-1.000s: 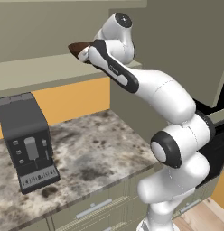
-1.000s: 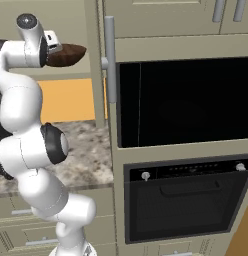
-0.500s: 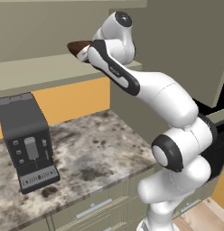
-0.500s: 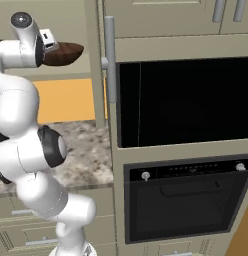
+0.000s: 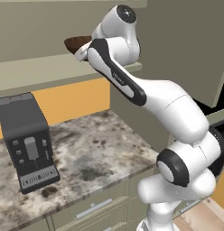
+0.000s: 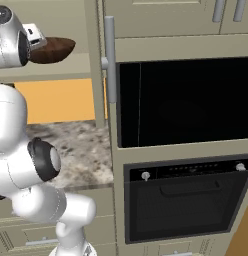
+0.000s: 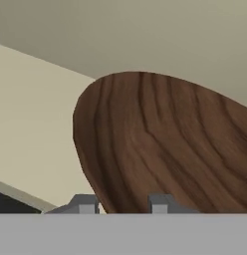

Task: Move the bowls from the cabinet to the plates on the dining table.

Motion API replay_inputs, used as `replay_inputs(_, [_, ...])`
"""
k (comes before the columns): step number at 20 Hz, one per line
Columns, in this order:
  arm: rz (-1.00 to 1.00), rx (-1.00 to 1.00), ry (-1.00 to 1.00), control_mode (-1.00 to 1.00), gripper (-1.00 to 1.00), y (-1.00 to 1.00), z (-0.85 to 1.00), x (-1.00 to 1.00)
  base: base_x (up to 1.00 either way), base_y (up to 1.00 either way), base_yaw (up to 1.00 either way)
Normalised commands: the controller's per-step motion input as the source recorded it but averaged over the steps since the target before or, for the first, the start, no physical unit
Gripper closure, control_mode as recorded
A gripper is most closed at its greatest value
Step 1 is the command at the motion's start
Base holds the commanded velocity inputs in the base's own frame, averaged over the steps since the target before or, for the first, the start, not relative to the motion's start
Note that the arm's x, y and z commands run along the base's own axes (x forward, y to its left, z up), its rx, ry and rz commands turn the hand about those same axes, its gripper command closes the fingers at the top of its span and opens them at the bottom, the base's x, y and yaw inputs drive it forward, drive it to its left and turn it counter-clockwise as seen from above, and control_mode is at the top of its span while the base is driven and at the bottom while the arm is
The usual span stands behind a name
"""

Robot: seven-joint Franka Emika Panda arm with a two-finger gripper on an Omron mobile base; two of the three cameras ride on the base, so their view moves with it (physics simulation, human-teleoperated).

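A dark brown wood-grain bowl hangs tilted just above the inner shelf of the open cabinet. My gripper is shut on its rim; the hand view shows the bowl close up, with one edge between the two fingertips. The arm reaches up from the lower right over the counter. The cabinet door stands open, edge-on, with its long silver handle. The plates and the dining table are out of view.
A black coffee machine stands on the speckled counter below the cabinet. Right of the door is a tall unit with a dark built-in oven above a second oven. Drawers run under the counter.
The hand and bowl have shifted slightly left in the right base view, away from the door's edge. The grip on the bowl is unchanged.
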Motion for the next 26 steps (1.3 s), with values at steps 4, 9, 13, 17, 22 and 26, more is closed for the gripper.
replay_inputs(4, [0.0,0.0,0.0,-1.0,1.0,0.01,0.06,-0.89,0.0,0.0,0.0])
replay_inputs(9, [0.0,0.0,0.0,-1.0,1.0,0.0,0.0,-0.97,0.0,0.0,0.0])
replay_inputs(13, [0.0,0.0,0.0,-1.0,1.0,-0.02,0.0,-0.96,0.0,0.0,0.0])
replay_inputs(17, [-0.02,0.0,0.0,-1.0,1.0,-0.21,0.0,-0.74,0.0,0.0,0.0])
replay_inputs(22, [-0.02,0.03,0.0,-1.0,1.0,-0.39,0.0,-0.64,0.0,0.0,0.0])
replay_inputs(26, [-0.01,0.07,0.0,-1.0,1.0,-0.39,0.0,-0.76,0.0,0.0,0.0])
